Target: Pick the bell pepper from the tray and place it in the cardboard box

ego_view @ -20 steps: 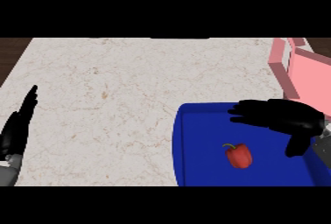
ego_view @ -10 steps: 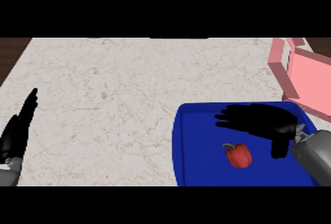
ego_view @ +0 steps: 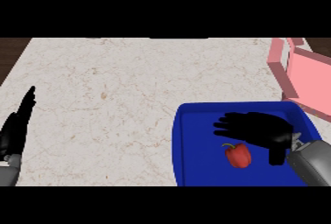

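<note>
A red bell pepper (ego_view: 238, 155) with a green stem lies in the blue tray (ego_view: 194, 148) at the lower right of the counter. My right hand (ego_view: 258, 130) hovers open over the tray, just above and to the right of the pepper, fingers pointing left and thumb hanging down beside it. It holds nothing. The pink cardboard box (ego_view: 304, 76) stands at the right edge, behind the tray. My left hand (ego_view: 18, 127) rests open at the left edge, fingers up.
The marble counter (ego_view: 129, 87) stretches wide to the left of the tray and box. A dark wooden strip shows at the far corners.
My right hand has moved left and down over the tray, from near its far right corner to just above the pepper. The pepper and left hand have stayed put.
</note>
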Motion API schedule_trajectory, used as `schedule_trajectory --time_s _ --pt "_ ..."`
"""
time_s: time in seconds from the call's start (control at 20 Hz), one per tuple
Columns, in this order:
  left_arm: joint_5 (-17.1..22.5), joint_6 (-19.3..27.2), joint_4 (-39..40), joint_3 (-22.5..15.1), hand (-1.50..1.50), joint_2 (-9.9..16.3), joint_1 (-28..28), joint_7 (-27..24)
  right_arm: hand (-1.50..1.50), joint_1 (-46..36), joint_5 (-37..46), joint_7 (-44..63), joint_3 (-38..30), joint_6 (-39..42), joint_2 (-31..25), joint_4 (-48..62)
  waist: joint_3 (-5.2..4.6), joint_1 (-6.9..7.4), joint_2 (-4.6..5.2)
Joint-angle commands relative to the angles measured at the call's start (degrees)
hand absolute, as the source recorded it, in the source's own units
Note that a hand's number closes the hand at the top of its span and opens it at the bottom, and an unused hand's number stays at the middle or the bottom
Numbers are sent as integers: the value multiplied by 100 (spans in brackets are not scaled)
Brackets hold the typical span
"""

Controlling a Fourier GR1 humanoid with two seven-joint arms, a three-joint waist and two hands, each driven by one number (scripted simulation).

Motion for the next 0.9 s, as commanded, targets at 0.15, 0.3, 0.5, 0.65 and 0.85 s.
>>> schedule_trajectory --time_s 0.15,0.3,0.5,0.65,0.85 --pt "-197 -197 -9 177 0 -172 28 23 -150 274 -87 -283 -157 743 8 -801 -1 -9 -1" --pt "-415 -129 -116 236 0 -220 -50 260 -150 602 77 -489 -107 298 57 -693 0 -9 2" --pt "-355 -408 -237 348 0 -256 -38 329 -150 464 217 -78 22 664 404 -853 0 10 3" --pt "-517 -289 -369 341 0 -434 137 240 -150 705 566 80 43 626 98 -1226 0 1 -2" --pt "-631 -303 -61 435 0 -519 11 10 -150 616 1034 736 330 532 726 -712 0 21 9"
